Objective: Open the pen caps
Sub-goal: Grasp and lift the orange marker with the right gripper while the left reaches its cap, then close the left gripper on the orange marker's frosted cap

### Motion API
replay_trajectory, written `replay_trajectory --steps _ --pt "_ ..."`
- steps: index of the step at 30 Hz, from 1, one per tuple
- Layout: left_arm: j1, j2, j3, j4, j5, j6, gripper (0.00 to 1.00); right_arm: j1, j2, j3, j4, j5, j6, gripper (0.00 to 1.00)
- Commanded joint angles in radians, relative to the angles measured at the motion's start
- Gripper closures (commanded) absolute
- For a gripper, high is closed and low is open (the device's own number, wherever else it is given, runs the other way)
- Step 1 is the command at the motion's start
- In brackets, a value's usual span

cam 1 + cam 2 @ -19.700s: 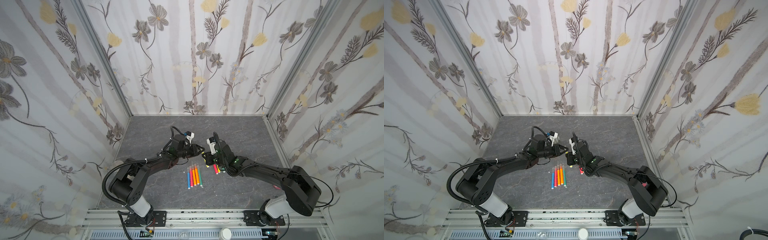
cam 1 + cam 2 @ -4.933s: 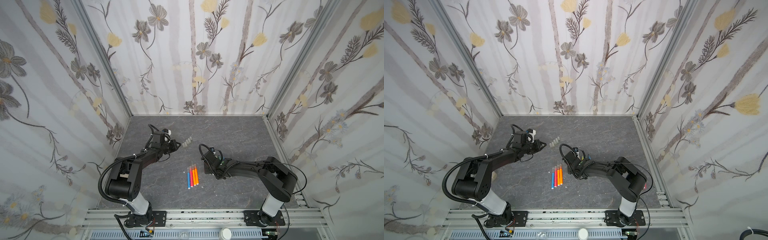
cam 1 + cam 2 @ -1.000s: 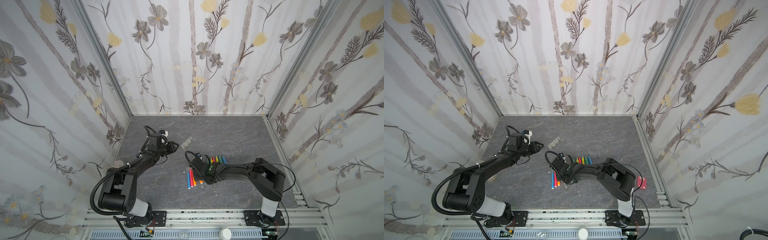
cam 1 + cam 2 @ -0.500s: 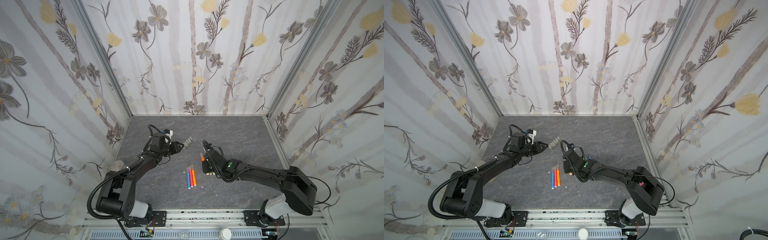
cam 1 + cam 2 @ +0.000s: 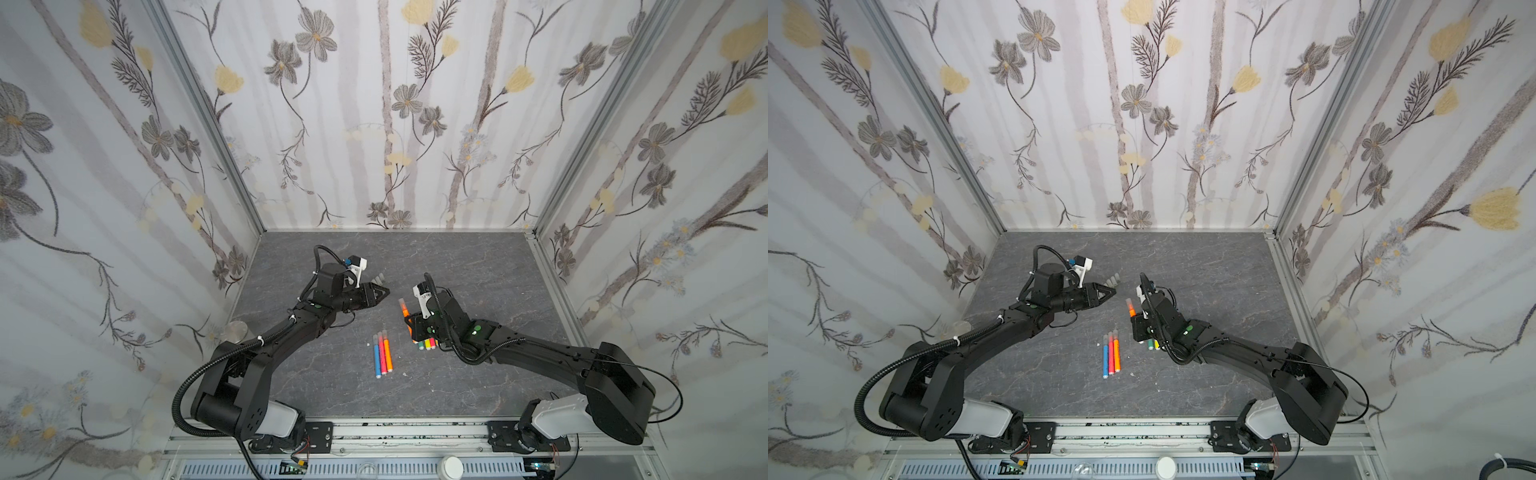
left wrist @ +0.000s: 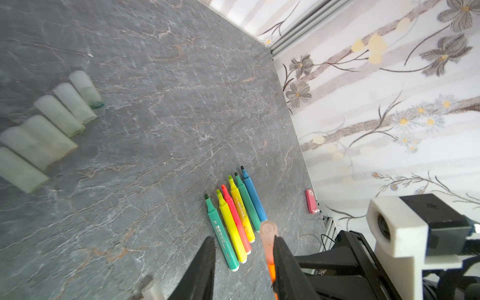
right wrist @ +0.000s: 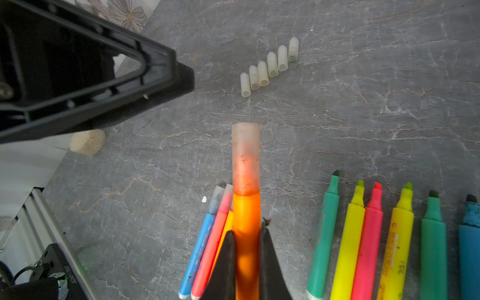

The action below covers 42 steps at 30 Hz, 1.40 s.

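Top views, surface: dark grey marbled slab table (image 5: 478, 266), walled by pale wallpaper with grey and yellow flowers (image 5: 395, 104).
Top views, held thing: slim orange marker pen (image 5: 402, 309), clamped in the right gripper (image 5: 410, 323), lifted off the slab near the row of six loose translucent whitish caps (image 5: 378, 277).
Top views, left gripper (image 5: 1111, 293): just beside that cap row.
Left wrist, writing: dark print on a green barrel among the six uncapped bright pens (image 6: 236, 218), too small to read.
Left wrist, jaws: left gripper's black fingers (image 6: 202, 270) stand apart, with the orange pen's capped end just beside one.
Right wrist, grip: black fingers (image 7: 270, 259) pressed on both sides of the orange barrel.
Right wrist, axis: frosted cap (image 7: 245, 155) is on, and the long axis points toward the cap row.
Right wrist, writing: orange print on a yellow barrel, unreadable.
Right wrist, others: three capped pens, blue, pink and orange (image 7: 207, 246), lie under the held pen, well apart from the cap row.
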Motion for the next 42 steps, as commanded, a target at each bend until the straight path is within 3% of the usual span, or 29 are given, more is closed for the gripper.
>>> replay_trajectory --steps 1,18,33,42 --pt "-0.022 0.021 0.013 0.046 0.007 -0.021 0.63 -0.001 -0.002 -0.001 0.057 -0.017 -0.005 1.00" --pt "-0.098 0.097 0.046 0.113 0.023 -0.069 0.64 -0.020 0.026 0.028 0.073 -0.017 -0.007 1.00" --pt "-0.109 0.117 0.060 0.133 0.039 -0.087 0.80 -0.029 0.046 0.036 0.081 -0.013 -0.010 1.00" --pt "-0.110 0.123 0.057 0.159 0.056 -0.109 0.97 -0.035 0.045 0.026 0.092 -0.009 -0.011 1.00"
